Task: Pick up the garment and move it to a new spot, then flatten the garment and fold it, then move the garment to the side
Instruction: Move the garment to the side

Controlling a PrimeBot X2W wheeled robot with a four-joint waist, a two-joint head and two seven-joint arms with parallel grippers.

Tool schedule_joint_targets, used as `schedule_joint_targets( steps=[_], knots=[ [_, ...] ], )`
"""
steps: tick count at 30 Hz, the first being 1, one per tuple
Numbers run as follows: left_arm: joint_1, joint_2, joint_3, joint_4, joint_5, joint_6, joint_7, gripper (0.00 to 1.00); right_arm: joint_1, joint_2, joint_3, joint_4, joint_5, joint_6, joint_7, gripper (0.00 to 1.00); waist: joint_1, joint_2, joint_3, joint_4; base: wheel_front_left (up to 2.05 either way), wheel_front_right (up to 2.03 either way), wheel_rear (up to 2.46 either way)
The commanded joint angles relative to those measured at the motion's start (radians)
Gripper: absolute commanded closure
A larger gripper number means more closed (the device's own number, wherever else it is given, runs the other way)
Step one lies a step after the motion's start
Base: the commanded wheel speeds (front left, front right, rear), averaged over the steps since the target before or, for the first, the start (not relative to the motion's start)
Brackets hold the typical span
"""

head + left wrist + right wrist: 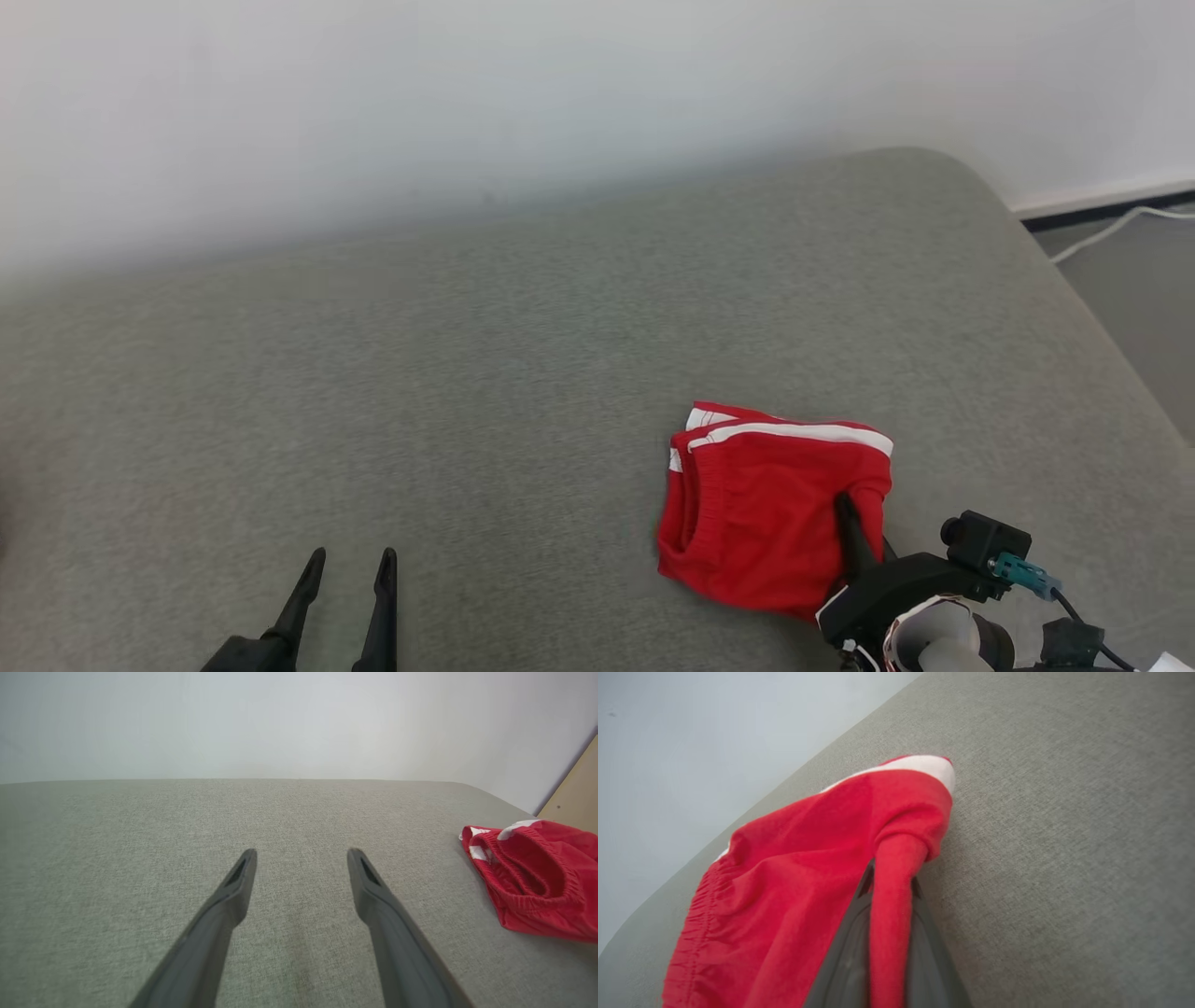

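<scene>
The garment (761, 509) is a pair of red shorts with white stripes, folded into a small bundle on the grey cushioned surface at the lower right of the head view. My right gripper (848, 511) is shut on a pinched fold of its right side; in the right wrist view the red cloth (808, 877) runs down between the two dark fingers (845, 952). My left gripper (351, 565) stands open and empty at the lower left, well apart from the shorts. In the left wrist view the garment (537, 877) lies at the far right, beyond the spread left gripper (301, 851).
The grey cushion (467, 373) stretches wide to the left and back, up to a white wall (467, 93). Its rounded right edge drops to the floor, where a white cable (1111, 229) runs along the baseboard. A tan board (577, 793) leans at the right.
</scene>
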Motion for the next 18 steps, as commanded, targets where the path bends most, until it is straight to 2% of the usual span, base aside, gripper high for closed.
schedule_joint_targets(
  steps=[1, 9, 18],
  knots=[
    [-0.01, 0.001, 0.005, -0.004, 0.01, -0.005, -0.001, 0.0, 0.011, 0.006, -0.002, -0.007, -0.004, -0.001, -0.001, 1.0, 0.0, -0.0001, 0.021, -0.083, 0.0, 0.0, 0.0],
    [-0.034, 0.003, -0.016, -0.012, 0.063, -0.031, -0.001, 0.0, 0.004, 0.013, -0.019, -0.026, -0.021, -0.001, -0.001, 1.0, 0.0, -0.0001, 0.059, -0.111, 0.0, 0.0, 0.0],
    [-0.069, 0.002, -0.062, -0.015, 0.059, -0.05, -0.001, 0.0, -0.088, -0.033, -0.031, -0.015, -0.093, -0.001, -0.001, 1.0, 0.0, -0.0001, 0.109, -0.059, 0.0, 0.0, 0.0]
  ],
)
